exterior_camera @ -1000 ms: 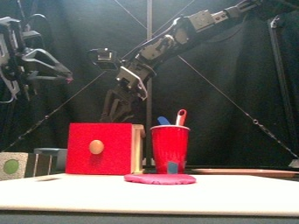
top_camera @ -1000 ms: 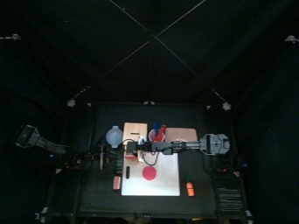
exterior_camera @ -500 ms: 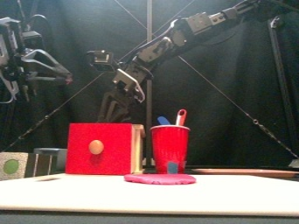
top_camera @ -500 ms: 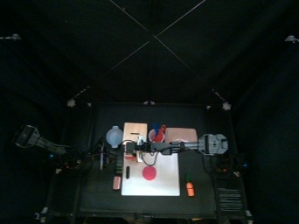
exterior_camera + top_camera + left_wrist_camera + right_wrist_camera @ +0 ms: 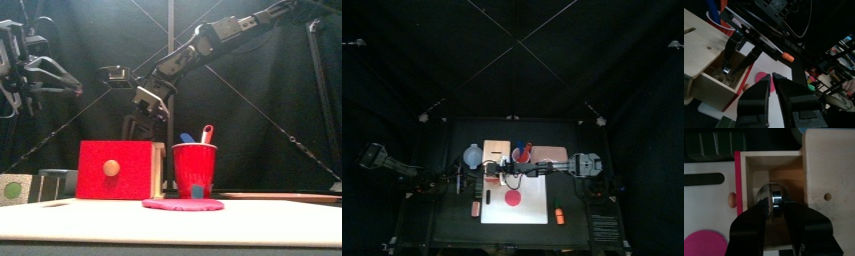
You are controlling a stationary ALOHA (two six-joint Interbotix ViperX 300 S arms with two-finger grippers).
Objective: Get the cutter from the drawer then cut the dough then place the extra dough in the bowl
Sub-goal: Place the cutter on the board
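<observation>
Up above the pale wooden box (image 5: 827,168), the right gripper (image 5: 773,207) pinches the shiny round metal cutter (image 5: 773,196) over the open drawer (image 5: 764,168). The left gripper (image 5: 773,78) hangs closed, empty. A flat pink dough (image 5: 185,204) disc lies on the white board (image 5: 707,203).

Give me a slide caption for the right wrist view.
Right pincer grips the metal cutter over the open drawer.

Pale bare-wood box (image 5: 824,163) with visible grain, shiny round metal cutter (image 5: 773,194), glossy red plastic cup (image 5: 194,165), matt soft-looking flat pink dough disc (image 5: 185,204)
</observation>
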